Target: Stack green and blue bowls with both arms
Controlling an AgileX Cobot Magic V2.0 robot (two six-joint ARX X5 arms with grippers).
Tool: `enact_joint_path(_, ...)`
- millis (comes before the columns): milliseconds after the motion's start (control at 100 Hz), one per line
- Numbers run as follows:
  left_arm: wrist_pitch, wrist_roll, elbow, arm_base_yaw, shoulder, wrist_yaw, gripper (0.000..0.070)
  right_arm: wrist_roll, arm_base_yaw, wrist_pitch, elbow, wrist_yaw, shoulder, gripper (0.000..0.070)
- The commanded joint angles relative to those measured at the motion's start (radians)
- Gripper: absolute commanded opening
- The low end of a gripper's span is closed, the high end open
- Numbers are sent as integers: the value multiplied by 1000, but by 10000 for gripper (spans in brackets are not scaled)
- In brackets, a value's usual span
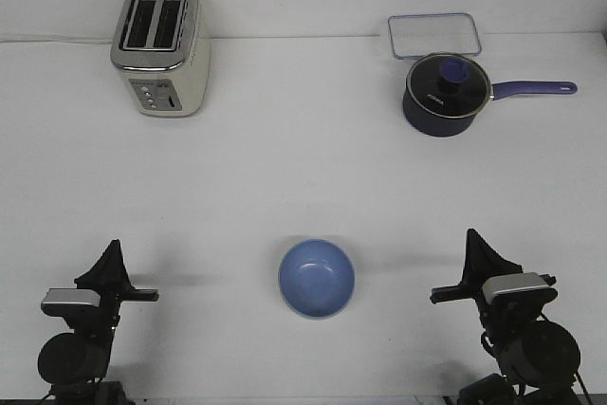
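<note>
Both grippers waiting either side of the blue bowl

The left gripper point(112, 258) and right gripper point(477, 248) are flanking the blue bowl point(316, 279), holding nothing; their jaws are shut. No separate green bowl is showing; possibly it is already nested beneath.

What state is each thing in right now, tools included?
Blue bowl: upright, alone; no green bowl visible.
Saucepan: lid on, handle pointing right.
Clear container: behind the saucepan, looks lidded.
Toaster: upright, slots empty.
Left tool: holding nothing; shut.
Right tool: holding nothing; shut.
</note>
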Motion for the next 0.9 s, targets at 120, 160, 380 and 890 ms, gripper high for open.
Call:
enact_joint_path(120,12,-2,-19,1,0,-1,14,-82,-3,10,-2,11,1,0)
enact_joint_path(160,12,-2,-19,1,0,-1,14,-117,-14,12,-8,11,1,0)
enact_joint_path(380,12,-2,-19,1,0,-1,14,-287,-260,170,-172,-104,-101,0)
enact_joint_path(890,9,-2,-19,0,0,-1,14,-358,-398,252,-452,-202,-208,0)
